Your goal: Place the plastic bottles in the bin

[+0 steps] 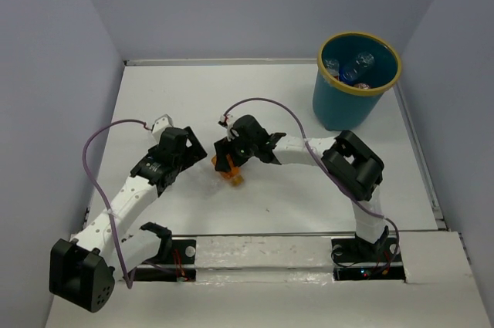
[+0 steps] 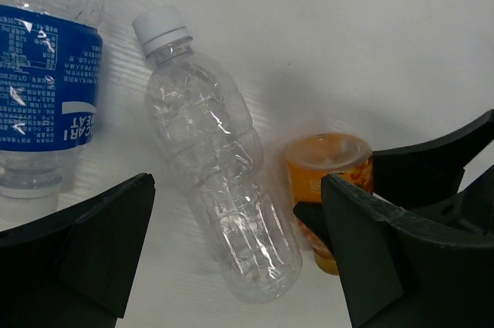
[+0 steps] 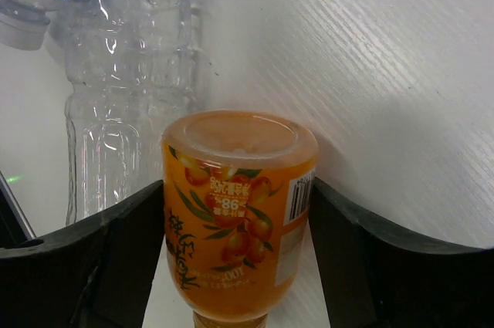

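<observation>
White desk (image 1: 185,96). Grasp step: right jaws straddle the orange bottle (image 3: 231,220) mid-frame, touching its sides; clamped or not, I cannot tell. Left jaws gape over a clear bottle (image 2: 216,181). Next: firm grip, then lift to bin (image 1: 340,104) upper right.

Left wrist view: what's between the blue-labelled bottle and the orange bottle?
A clear, white-capped bottle lies between the blue-labelled bottle and the orange bottle; the left wrist view shows it.
</observation>
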Controlling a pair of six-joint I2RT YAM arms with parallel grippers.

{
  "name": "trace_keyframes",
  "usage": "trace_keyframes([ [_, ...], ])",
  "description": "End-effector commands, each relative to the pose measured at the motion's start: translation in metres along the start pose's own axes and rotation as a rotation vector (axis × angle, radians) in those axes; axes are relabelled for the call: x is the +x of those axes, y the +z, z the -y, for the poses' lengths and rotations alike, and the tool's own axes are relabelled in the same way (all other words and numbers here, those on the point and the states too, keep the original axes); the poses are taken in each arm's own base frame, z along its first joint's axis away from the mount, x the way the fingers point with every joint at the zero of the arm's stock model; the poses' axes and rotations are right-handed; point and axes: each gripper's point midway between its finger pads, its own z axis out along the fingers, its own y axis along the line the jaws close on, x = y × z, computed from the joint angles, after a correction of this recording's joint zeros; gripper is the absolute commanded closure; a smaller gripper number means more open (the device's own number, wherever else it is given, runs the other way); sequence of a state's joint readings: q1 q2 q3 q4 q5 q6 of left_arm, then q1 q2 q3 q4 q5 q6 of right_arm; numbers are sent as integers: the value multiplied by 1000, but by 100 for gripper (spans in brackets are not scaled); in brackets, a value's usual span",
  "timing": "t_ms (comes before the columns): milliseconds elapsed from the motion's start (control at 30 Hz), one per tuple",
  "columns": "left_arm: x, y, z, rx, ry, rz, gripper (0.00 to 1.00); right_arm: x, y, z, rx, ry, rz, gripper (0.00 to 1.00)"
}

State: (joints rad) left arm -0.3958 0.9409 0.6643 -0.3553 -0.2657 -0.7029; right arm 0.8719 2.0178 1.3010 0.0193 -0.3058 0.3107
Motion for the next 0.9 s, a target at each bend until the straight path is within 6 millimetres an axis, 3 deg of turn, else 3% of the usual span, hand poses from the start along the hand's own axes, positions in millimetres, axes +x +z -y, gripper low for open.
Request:
trace_keyframes([
  [0,13,13,-6,-34,-90,-24,1,-32,-5,-10,-7,-28,107,45],
  [67,14,19,-7,-49,-110,-20,1,-35,-13,-7,19,-23,133,58],
  [167,13,25,-12,-85,-118,-3,1,-37,-28,-4,60,-24,164,60],
  [267,12,31,-15,-102,-136,19,1,-61,-62,-6,120,-48,263,62],
  [400,19,42,-22,-130,-147,28,1,-103,-129,0,236,-74,438,68],
  [433,20,45,-22,-136,-149,22,1,-125,-162,-6,247,-93,520,68],
  [467,18,47,-18,-126,-153,26,1,-137,-181,-5,259,-99,567,69],
  [500,19,49,-16,-122,-152,19,1,-160,-224,1,293,-104,666,69],
  [533,20,50,-16,-124,-151,15,1,-166,-232,13,327,-99,683,69],
  [567,21,54,-16,-133,-146,9,1,-182,-269,11,339,-105,767,70],
  [600,20,55,-16,-137,-145,14,1,-192,-293,21,390,-110,816,70],
  [733,23,61,-14,-126,-154,18,1,-230,-418,84,795,-100,1029,70],
  [767,26,62,-15,-122,-156,13,2,-231,-433,106,923,-122,1011,70],
  [833,27,64,-13,-109,-161,15,3,-237,-454,131,1024,-128,1002,70],
  [867,26,65,-13,-103,-164,19,5,-240,-469,159,1102,-107,993,70],
])
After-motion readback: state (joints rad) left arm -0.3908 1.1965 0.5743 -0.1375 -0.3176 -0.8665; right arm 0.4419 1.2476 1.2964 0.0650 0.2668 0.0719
